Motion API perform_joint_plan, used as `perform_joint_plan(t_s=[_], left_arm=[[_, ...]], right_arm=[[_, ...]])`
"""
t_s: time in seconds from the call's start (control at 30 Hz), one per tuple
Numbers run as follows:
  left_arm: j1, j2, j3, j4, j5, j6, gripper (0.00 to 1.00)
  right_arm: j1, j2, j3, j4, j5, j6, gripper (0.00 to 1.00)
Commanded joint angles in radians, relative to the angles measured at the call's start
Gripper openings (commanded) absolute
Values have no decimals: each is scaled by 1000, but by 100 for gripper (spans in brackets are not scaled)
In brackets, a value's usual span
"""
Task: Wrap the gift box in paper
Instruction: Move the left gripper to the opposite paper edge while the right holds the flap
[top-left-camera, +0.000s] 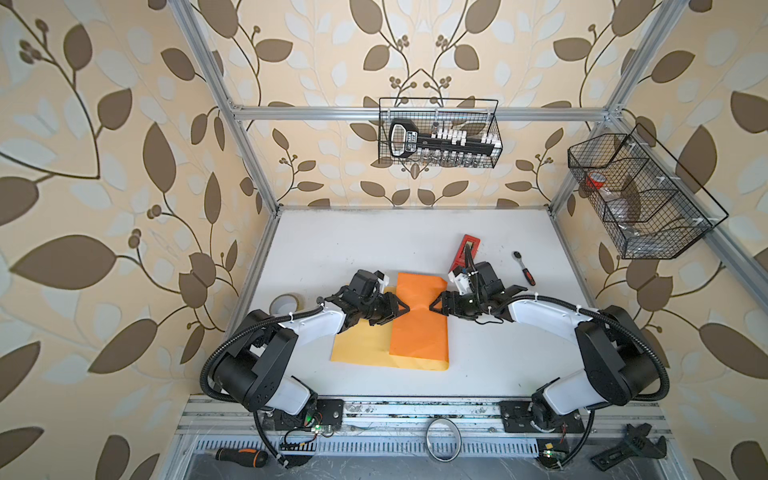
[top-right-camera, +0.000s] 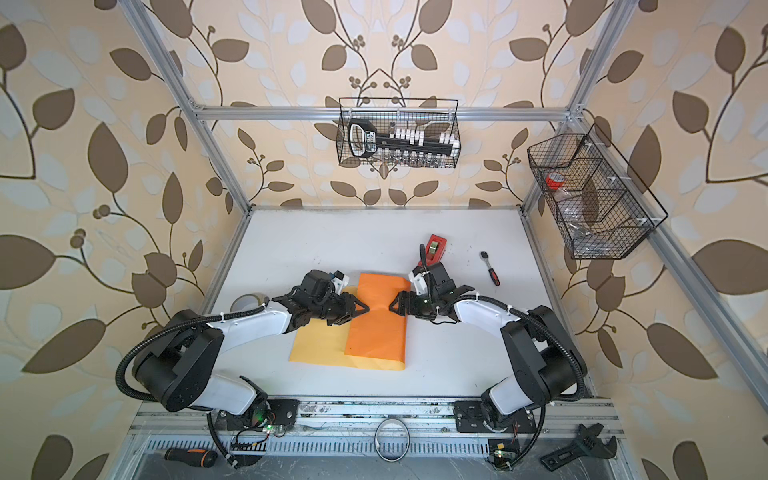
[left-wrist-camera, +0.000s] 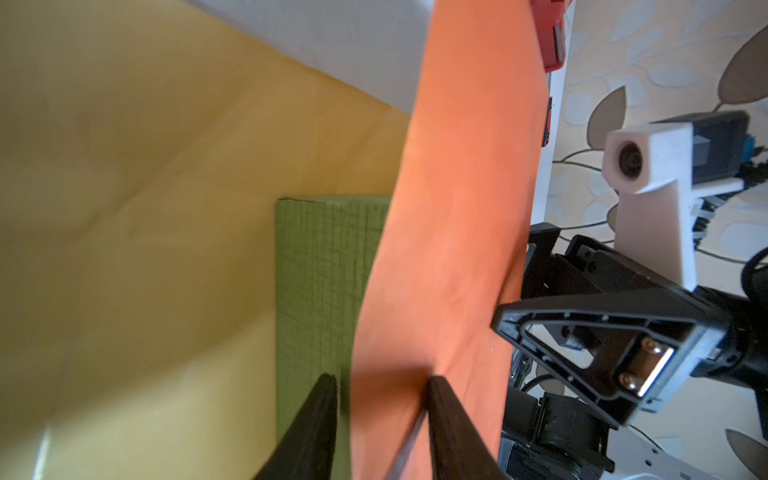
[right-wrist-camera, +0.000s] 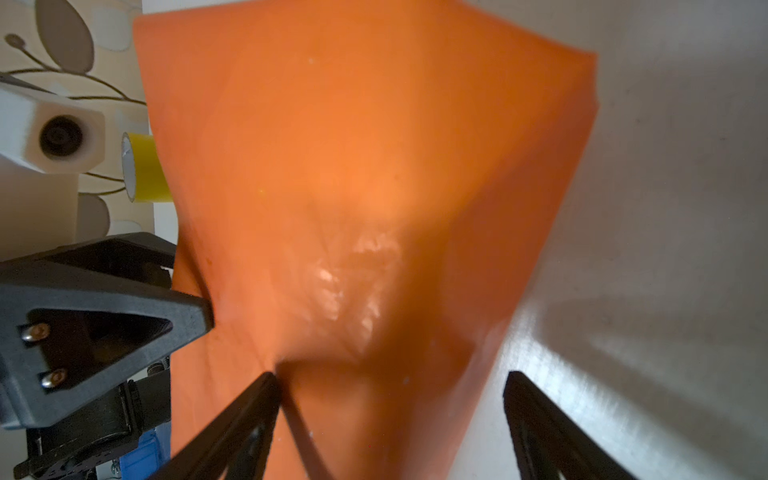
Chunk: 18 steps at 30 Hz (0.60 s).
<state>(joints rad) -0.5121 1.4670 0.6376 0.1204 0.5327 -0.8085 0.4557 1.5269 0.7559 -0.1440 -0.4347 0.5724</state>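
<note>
L gripper (left-wrist-camera: 384, 395) jaws apart, astride paper (top-left-camera: 419, 332) edge atop gift box (left-wrist-camera: 316, 291); R gripper (right-wrist-camera: 390, 386) spread wide (bare table (top-left-camera: 498, 353) beside).

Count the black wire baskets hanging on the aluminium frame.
2. The long black wire basket hangs from the back rail. The divided black wire basket hangs from the right side rail. No others seem hidden.

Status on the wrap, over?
Left fingers open, right fingers open, both at the folded paper. Gift box partly covered, green strip showing. Nothing in the way.
</note>
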Motion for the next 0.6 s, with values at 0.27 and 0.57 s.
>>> perform_joint_plan(t_s=[0.27,0.57], left_arm=[[25,-109,57,-265,-118,62,57],[167,-291,34,-452,-194,153,68]], right_arm=[[0,27,-98,-82,86,-54,86],[-1,30,-96,-87,90,-67,86]])
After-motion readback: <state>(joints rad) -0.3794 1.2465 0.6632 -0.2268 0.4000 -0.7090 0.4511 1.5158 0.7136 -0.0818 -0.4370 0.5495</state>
